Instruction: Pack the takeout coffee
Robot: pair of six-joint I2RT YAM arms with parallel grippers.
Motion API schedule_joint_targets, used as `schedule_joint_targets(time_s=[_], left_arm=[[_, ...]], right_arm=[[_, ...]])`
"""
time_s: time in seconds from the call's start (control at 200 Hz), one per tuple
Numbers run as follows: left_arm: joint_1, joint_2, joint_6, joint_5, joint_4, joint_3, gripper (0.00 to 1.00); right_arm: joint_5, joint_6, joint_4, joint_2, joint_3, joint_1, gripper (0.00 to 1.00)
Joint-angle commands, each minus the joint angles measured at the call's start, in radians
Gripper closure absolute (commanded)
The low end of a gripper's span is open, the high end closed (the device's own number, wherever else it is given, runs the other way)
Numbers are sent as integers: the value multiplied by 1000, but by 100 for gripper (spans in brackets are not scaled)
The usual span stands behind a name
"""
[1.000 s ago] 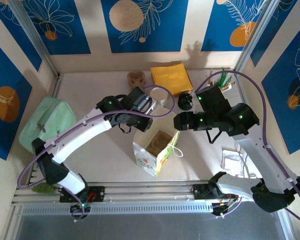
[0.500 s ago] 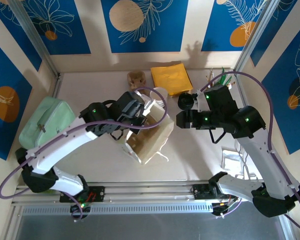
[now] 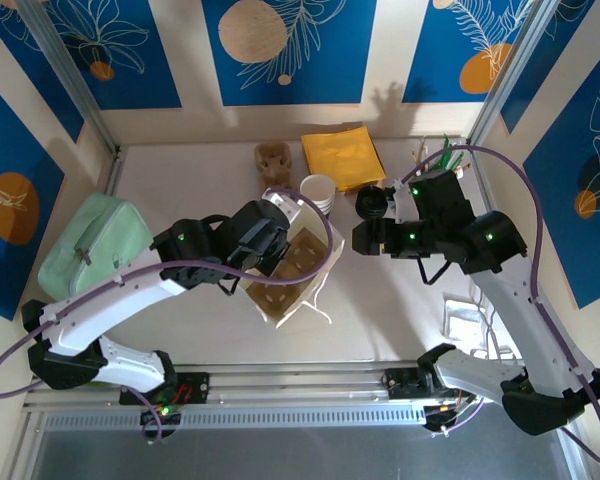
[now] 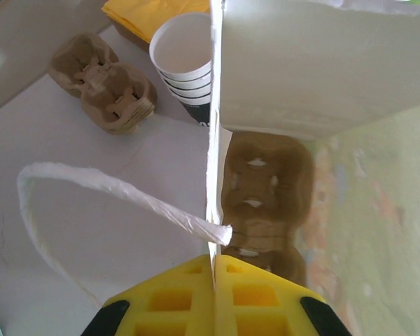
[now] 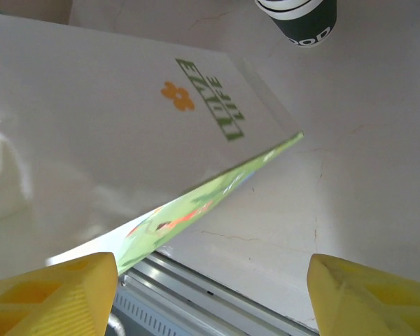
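Observation:
The takeout coffee [image 3: 371, 203] shows as a black round lid from above, standing just behind my right wrist. The empty cup stack's dark lower body with white rims [image 5: 297, 17] sits at the top edge of the right wrist view. A white paper bag [image 3: 327, 258] lies tilted at the table's middle, mouth up, with a brown cup carrier [image 4: 262, 196] inside. My left gripper [image 3: 276, 240] is shut on the bag's left rim; the yellow fingers [image 4: 259, 301] pinch the thin white edge. My right gripper [image 3: 358, 238] hangs open right of the bag, its jaws wide over bare table [image 5: 210, 280].
A stack of lidless white cups [image 3: 318, 190] stands behind the bag. A second brown carrier [image 3: 271, 157] and yellow napkins [image 3: 342, 155] lie at the back. A green pouch [image 3: 90, 245] sits at the left wall. The bag's paper handle [image 4: 91, 189] loops outside it.
The bag has shifted back from the front edge and tipped, its mouth now wide. My left arm swung nearer and left, its fingers closing fully on the rim. The right gripper barely moved.

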Motion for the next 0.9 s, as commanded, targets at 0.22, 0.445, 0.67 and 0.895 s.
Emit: schedule_joint_targets(time_s=[0.22, 0.445, 0.67, 0.895], left_arm=[[-28, -26, -121, -56, 13, -23, 100], [-27, -55, -257, -40, 67, -87, 100], [-28, -117, -350, -43, 159, -194, 100], [-40, -141, -369, -38, 191, -224, 100]], right_arm=[[-103, 62, 57, -84, -37, -13, 24], [-166, 163, 184, -143, -156, -13, 19], [-169, 266, 302, -128, -276, 72, 22], [-77, 317, 352, -121, -311, 192, 23]])
